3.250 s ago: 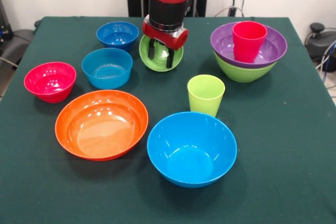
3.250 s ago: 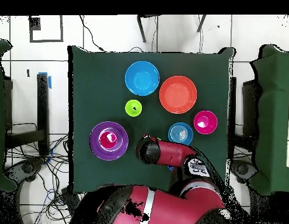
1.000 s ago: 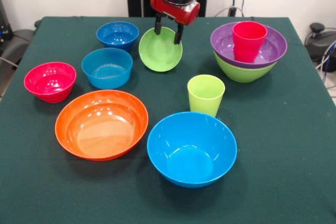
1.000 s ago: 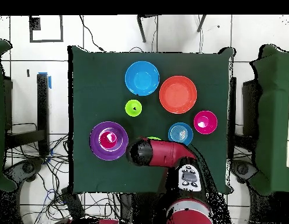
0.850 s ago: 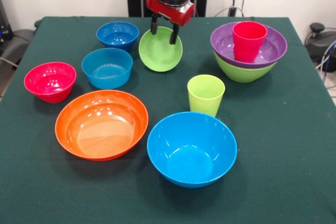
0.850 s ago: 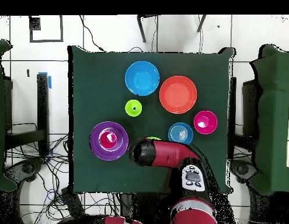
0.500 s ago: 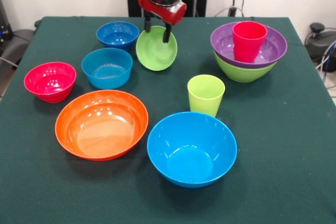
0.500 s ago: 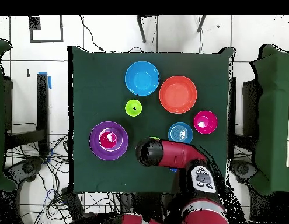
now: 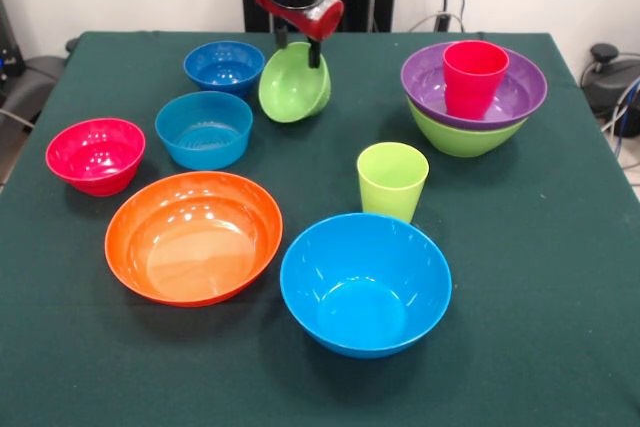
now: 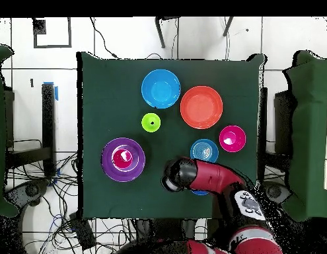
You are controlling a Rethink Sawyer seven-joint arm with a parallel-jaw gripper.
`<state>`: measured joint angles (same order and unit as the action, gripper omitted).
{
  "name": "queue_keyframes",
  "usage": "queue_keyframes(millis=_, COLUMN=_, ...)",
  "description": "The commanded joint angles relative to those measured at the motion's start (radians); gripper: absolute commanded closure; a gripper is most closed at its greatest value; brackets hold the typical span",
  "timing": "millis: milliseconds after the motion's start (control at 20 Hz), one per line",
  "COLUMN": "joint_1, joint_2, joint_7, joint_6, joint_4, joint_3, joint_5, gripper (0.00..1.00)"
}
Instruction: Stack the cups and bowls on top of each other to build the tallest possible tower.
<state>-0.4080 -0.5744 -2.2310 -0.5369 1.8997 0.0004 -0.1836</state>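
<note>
Green cloth table (image 9: 560, 277) has bare room along right and near edges. Gripper (image 9: 297, 47) clamps small lime-green bowl (image 9: 293, 83), tilted, lifted beside dark blue bowl (image 9: 223, 66). Eight bowls, two cups. Tower (image 9: 472, 97): purple bowl in large lime-green bowl, red cup (image 9: 473, 77) inside. Lime-green cup (image 9: 391, 180) stands just behind large light blue bowl (image 9: 365, 283).
</note>
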Motion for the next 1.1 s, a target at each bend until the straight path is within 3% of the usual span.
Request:
queue_keyframes(millis=50, joint_1=-0.074, joint_2=0.005, joint_7=0.179, joint_6=-0.134, joint_4=0.090, joint_3=0.248, joint_5=-0.002, gripper=0.00)
queue_keyframes(millis=400, joint_1=-0.092, joint_2=0.046, joint_7=0.142, joint_6=-0.109, joint_4=0.076, joint_3=0.303, joint_5=-0.024, gripper=0.00)
queue_keyframes(millis=500, joint_1=-0.075, joint_2=0.031, joint_7=0.111, joint_6=-0.060, joint_4=0.079, joint_3=0.290, joint_5=-0.045, gripper=0.00)
queue_keyframes(millis=650, joint_1=0.046, joint_2=-0.038, joint_7=-0.020, joint_6=0.133, joint_4=0.043, joint_3=0.168, joint_5=-0.147, gripper=0.00)
queue_keyframes(millis=750, joint_1=0.127, joint_2=-0.085, joint_7=-0.096, joint_6=0.198, joint_4=0.015, joint_3=0.080, joint_5=-0.192, gripper=0.00)
queue_keyframes(millis=950, joint_1=0.199, joint_2=-0.145, joint_7=-0.123, joint_6=0.198, joint_4=-0.024, joint_3=0.004, joint_5=-0.201, gripper=0.00)
queue_keyframes(millis=1100, joint_1=0.203, joint_2=-0.167, joint_7=-0.102, joint_6=0.174, joint_4=-0.029, joint_3=-0.008, joint_5=-0.170, gripper=0.00)
